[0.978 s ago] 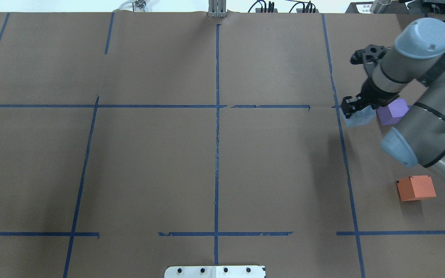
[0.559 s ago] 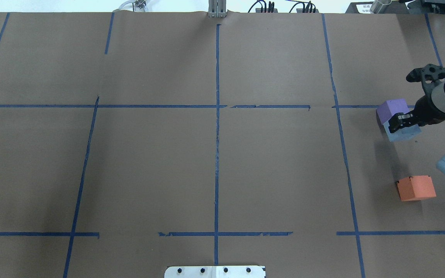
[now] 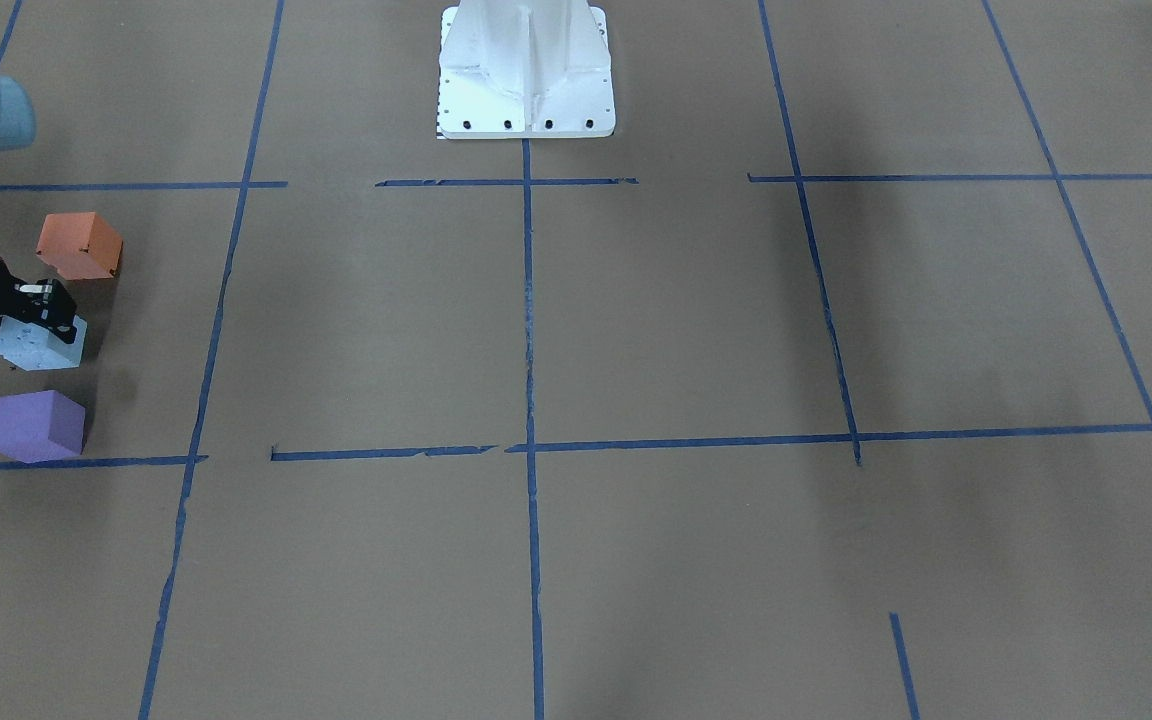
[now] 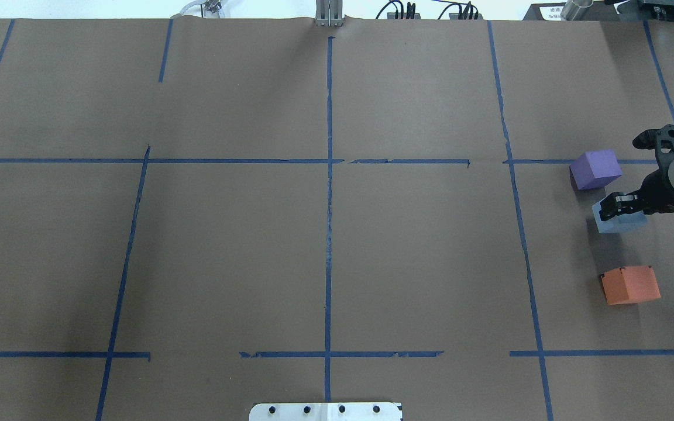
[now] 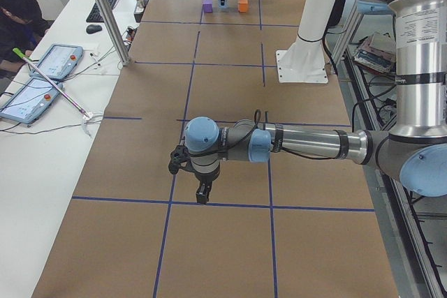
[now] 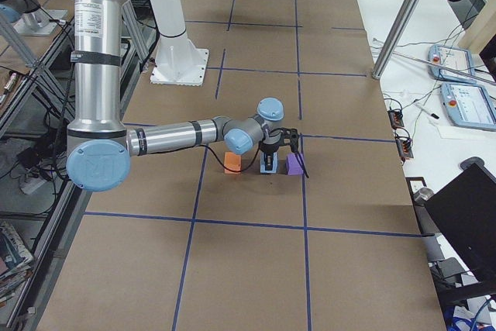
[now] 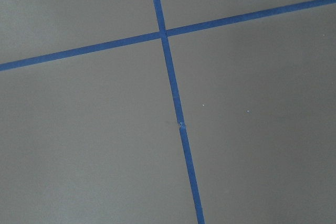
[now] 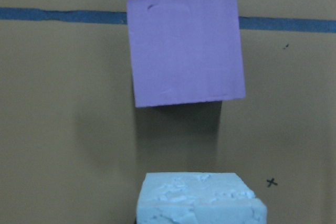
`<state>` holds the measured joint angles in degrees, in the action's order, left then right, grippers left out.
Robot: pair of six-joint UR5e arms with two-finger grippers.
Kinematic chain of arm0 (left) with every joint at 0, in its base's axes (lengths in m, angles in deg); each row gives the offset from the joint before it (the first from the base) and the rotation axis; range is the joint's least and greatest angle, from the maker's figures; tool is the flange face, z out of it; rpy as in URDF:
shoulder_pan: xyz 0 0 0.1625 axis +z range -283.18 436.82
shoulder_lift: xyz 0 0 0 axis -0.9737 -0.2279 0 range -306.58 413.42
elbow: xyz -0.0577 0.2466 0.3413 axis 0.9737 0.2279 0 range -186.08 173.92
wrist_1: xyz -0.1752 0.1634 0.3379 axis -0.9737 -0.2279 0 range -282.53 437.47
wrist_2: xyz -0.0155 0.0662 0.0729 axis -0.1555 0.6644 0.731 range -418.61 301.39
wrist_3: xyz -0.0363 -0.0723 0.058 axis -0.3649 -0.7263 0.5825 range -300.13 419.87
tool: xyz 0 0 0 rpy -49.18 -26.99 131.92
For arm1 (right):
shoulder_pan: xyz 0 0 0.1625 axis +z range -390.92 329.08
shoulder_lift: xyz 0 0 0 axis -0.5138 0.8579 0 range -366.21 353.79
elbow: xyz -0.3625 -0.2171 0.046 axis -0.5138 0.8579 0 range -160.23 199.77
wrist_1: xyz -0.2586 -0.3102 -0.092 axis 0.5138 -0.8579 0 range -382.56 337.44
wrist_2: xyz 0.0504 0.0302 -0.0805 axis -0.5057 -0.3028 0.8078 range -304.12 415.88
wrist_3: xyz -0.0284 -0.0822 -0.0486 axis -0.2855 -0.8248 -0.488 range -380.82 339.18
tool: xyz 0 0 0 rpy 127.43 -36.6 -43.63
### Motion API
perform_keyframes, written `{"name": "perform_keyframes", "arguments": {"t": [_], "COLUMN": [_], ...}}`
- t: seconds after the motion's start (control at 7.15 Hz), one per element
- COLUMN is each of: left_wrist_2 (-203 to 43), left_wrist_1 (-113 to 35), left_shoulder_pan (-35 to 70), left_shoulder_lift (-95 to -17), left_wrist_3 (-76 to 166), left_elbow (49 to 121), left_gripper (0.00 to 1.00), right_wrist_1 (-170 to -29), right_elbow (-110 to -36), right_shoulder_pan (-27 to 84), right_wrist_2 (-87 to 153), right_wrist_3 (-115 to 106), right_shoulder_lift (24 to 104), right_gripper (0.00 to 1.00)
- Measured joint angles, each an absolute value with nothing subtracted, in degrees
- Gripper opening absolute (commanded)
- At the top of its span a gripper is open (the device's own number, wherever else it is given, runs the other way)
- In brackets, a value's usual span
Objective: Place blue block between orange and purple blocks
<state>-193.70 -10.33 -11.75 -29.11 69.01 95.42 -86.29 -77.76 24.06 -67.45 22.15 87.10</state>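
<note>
My right gripper is shut on the pale blue block and holds it in the gap between the purple block and the orange block. The blue block is low over the paper; I cannot tell whether it touches. In the front-facing view the blue block lies between the orange block and the purple block. The right wrist view shows the blue block below the purple block. My left gripper hangs over the table's left part; I cannot tell whether it is open.
The table is covered with brown paper marked with blue tape lines. The white robot base stands at the middle of the robot's edge. The blocks lie near the table's right end. An operator's desk with tablets runs along the far side.
My right gripper has carried the blue block from the purple block's left side round towards the robot, into the gap between purple and orange. The purple and orange blocks have not moved.
</note>
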Motion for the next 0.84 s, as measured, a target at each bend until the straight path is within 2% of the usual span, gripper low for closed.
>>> {"name": "perform_keyframes", "arguments": {"t": [0.42,0.84], "left_wrist_2": [-193.70,-193.70], "left_wrist_1": [-10.33,-10.33], "left_shoulder_pan": [-11.73,-11.77], "left_shoulder_lift": [-29.18,-29.19], "left_wrist_3": [69.01,69.03], "left_elbow": [95.44,95.41], "left_gripper": [1.00,1.00], "right_wrist_1": [-86.68,-97.56], "right_elbow": [-79.60,-81.65], "right_shoulder_pan": [24.62,40.83], "right_wrist_2": [-68.28,-74.81], "right_wrist_3": [20.85,-2.21], "right_shoulder_lift": [87.29,88.69], "right_gripper": [1.00,1.00]}}
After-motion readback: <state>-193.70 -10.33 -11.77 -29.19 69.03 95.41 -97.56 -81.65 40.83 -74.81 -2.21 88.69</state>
